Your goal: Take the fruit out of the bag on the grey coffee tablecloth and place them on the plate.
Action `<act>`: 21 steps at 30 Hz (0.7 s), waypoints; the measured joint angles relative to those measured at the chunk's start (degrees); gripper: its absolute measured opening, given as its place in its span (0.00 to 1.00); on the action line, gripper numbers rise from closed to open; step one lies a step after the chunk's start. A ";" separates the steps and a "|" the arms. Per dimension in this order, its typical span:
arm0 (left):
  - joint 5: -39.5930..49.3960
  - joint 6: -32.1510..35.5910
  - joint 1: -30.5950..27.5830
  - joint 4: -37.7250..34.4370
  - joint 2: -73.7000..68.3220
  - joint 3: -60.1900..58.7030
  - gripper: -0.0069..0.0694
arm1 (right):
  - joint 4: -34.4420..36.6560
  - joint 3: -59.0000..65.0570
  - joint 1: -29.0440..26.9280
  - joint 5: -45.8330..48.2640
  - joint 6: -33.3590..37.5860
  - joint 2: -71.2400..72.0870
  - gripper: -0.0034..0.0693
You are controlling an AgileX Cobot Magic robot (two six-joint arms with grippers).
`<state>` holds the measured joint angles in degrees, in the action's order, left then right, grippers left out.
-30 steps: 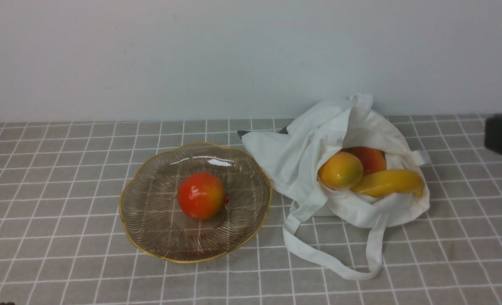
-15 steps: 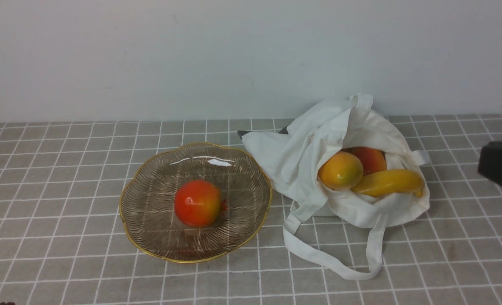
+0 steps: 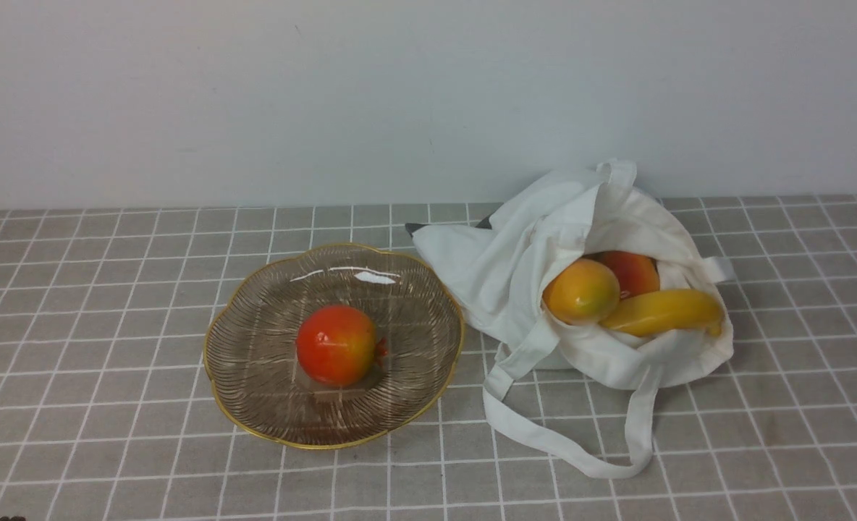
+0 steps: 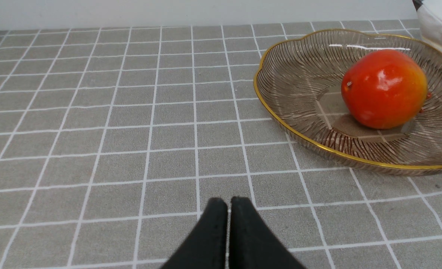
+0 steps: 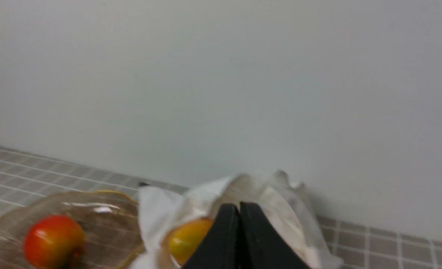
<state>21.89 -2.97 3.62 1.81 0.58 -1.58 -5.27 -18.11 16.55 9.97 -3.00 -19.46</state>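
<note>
No legible writing. My left claw (image 4: pixel 228 203) and right claw (image 5: pixel 239 209) are both closed, empty; red-orange ball (image 3: pixel 336 354) lies on plate (image 3: pixel 255 405).

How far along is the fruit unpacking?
Done: one red-orange fruit sits on the plate. In hand: nothing; the left gripper and right gripper are both shut and empty. Left: the yellow-orange fruit, banana and red-orange mango-like fruit remain in the bag.

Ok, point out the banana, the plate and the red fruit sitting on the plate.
banana (image 3: pixel 664 311): front view, middle of its yellow body, in the bag's mouth.
plate (image 3: pixel 255 340): front view, bare ribbed glass left of the fruit.
red fruit (image 3: pixel 336 345): front view, centre of its glossy skin.
</note>
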 joint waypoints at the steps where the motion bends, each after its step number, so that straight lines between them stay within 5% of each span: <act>1: 0.00 0.00 0.00 0.00 0.00 0.00 0.08 | 0.00 1.91 -0.92 -0.15 0.06 0.81 0.03; 9: 0.00 0.00 0.00 0.00 0.00 0.00 0.08 | 0.00 19.61 -14.88 4.99 0.26 17.93 0.03; 21: 0.00 0.00 0.00 0.00 0.00 0.00 0.08 | 0.10 19.47 -16.22 11.65 0.26 19.90 0.03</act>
<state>21.89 -2.97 3.62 1.81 0.58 -1.58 -5.17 1.36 0.33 21.62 -2.74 0.44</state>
